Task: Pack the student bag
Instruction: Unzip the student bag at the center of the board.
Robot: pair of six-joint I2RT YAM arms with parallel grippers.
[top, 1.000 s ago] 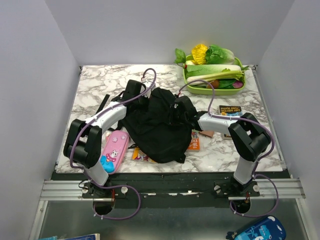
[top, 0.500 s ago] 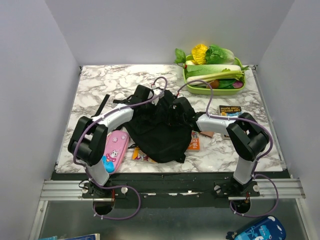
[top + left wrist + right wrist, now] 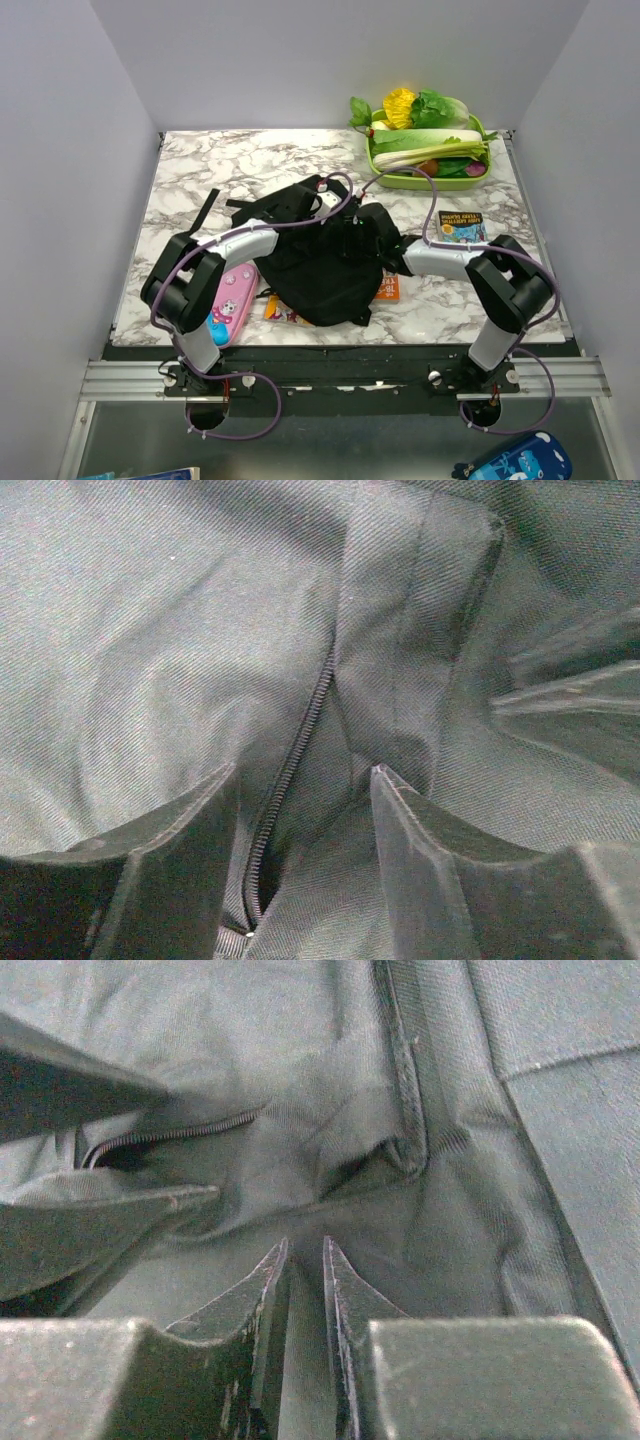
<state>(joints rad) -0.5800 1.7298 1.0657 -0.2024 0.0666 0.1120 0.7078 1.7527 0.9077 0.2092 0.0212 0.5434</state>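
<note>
The student bag (image 3: 315, 270), black and soft, lies crumpled mid-table with its straps (image 3: 210, 208) trailing to the left. My left gripper (image 3: 322, 200) is over the bag's far top part; in its wrist view the gripper (image 3: 305, 780) is open, and the fingers (image 3: 190, 830) straddle a zipper (image 3: 297, 745) without gripping it. My right gripper (image 3: 362, 226) is at the bag's right upper side. Its jaws (image 3: 305, 1260) stand nearly together with nothing gripped between them, beside a partly open zipper (image 3: 170, 1135).
A pink pencil case (image 3: 228, 305) lies left of the bag under the left arm. An orange book (image 3: 389, 285) and another book (image 3: 283, 311) poke out from under the bag. A dark book (image 3: 460, 227) lies at the right. A green tray (image 3: 405, 181) of vegetables stands at the back right.
My left gripper has opened and moved right, across the bag's top toward the right gripper. The bag has hardly moved. The right gripper has stayed on the bag.
</note>
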